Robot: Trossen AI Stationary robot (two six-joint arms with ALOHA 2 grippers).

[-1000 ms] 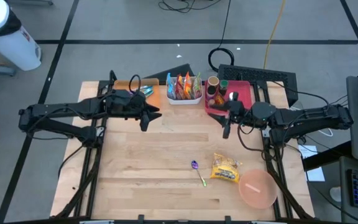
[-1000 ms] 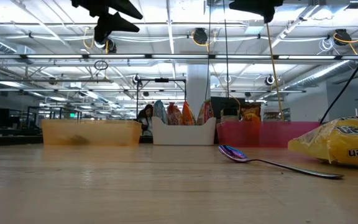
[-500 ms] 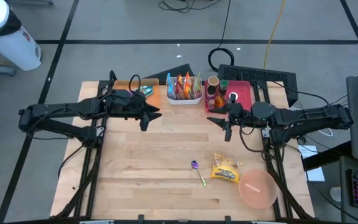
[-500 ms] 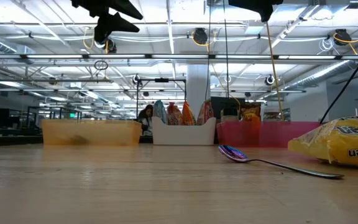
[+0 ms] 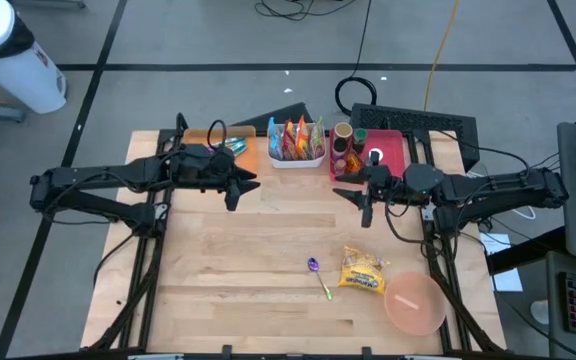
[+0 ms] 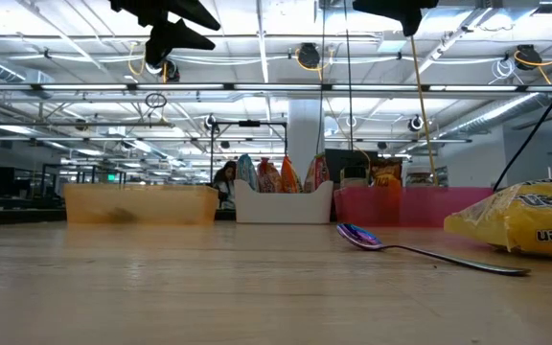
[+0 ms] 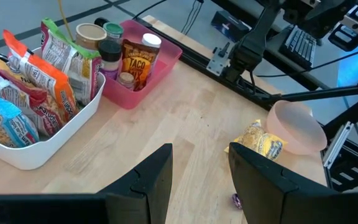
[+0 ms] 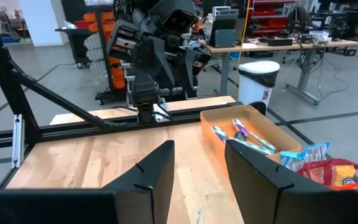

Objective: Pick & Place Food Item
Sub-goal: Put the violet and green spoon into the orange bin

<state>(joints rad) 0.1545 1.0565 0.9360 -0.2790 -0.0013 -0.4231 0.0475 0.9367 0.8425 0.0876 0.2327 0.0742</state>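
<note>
A yellow ramen packet (image 5: 363,270) lies flat on the wooden table near its front right, between a purple-headed spoon (image 5: 320,277) and a pink bowl (image 5: 414,303). The left wrist view shows the packet (image 7: 261,142) lying beside the bowl (image 7: 294,124). My left gripper (image 5: 238,190) hangs open high over the table's far left, its fingers (image 7: 148,180) apart with nothing between them. My right gripper (image 5: 354,203) hangs open high over the far right, pointing level toward the left arm, also with nothing between its fingers (image 8: 157,171).
Along the far edge stand an orange tray (image 5: 230,143) with utensils, a white bin (image 5: 296,142) of snack packets and a pink bin (image 5: 373,150) of jars and cups. Bare wood lies between the arms and in the table's near left.
My right gripper has turned a little at the wrist while staying in place. Nothing on the table has moved.
</note>
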